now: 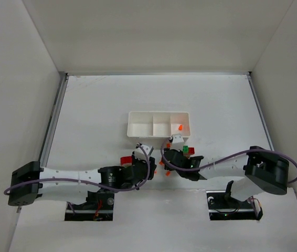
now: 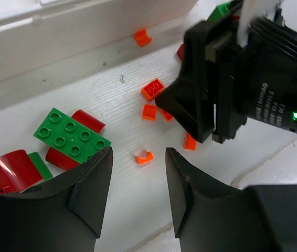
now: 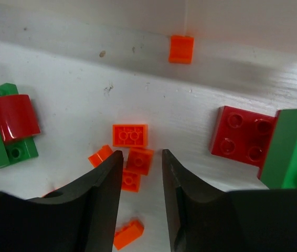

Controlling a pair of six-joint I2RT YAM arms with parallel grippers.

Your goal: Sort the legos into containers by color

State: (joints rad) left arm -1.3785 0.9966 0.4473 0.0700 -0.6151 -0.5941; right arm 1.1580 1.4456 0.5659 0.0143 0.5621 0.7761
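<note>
Legos (image 1: 185, 149), small plastic bricks in green, red and bright orange, lie scattered on the white table (image 1: 96, 105) just in front of the shallow white plastic tray (image 1: 159, 113) with its three compartments. Both my wrists hang low over them. One tiny orange piece (image 1: 180, 127) sits in the tray's right compartment.

My left gripper (image 2: 138, 154) is released, fingers apart and holding nothing. A small orange clip-shaped piece (image 2: 144, 157) lies on the table in line with the gap. Left of it in that wrist view, a flat green studded brick (image 2: 72, 135) rests over curved red pieces (image 2: 88, 121).

My right gripper (image 3: 142, 156) is parted too, grasping nothing, its tips straddling a cluster of small orange bricks (image 3: 130, 135). Off to the right a square red brick (image 3: 241, 137) touches a green block (image 3: 290, 149), and another orange piece (image 3: 181, 49) lies just beside the tray wall.
</note>
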